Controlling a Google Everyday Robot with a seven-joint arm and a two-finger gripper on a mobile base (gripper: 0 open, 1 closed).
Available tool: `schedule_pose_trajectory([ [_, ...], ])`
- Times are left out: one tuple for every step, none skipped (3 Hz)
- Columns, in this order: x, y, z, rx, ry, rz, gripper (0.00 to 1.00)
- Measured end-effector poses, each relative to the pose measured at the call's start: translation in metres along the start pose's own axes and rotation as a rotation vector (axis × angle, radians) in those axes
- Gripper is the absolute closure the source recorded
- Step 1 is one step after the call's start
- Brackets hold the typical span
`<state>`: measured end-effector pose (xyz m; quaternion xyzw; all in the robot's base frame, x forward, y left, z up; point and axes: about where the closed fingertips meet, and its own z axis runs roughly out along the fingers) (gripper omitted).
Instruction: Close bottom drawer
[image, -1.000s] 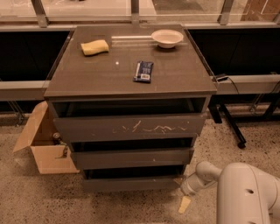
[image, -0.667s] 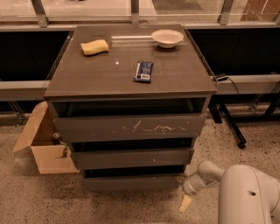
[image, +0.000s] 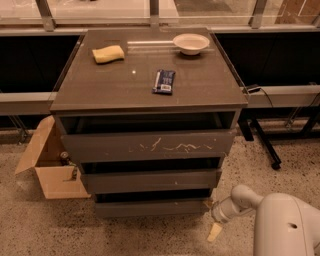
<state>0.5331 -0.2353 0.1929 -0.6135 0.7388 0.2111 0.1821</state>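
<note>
The gripper (image: 211, 218) sits low at the right near corner of the bottom drawer (image: 150, 207), claw wide and empty, seemingly placed to push it shut.

Cabinet top (image: 200, 85), dark and flat. Yellow sponge (image: 108, 53) at 10 o'clock; white bowl (image: 190, 43) at 1 o'clock near the back edge; dark blue packet (image: 164, 81) just right of centre. All well apart. Speckled floor (image: 150, 235): open cardboard box (image: 50, 170) at the cabinet's 8 o'clock. Gripper (image: 213, 218) low at 5 o'clock, by the cabinet's base.
</note>
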Motion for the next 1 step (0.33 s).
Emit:
schedule_pose_trajectory([
  [0.0054, 0.0107, -0.0025, -0.005, -0.029, 0.012, 0.0],
])
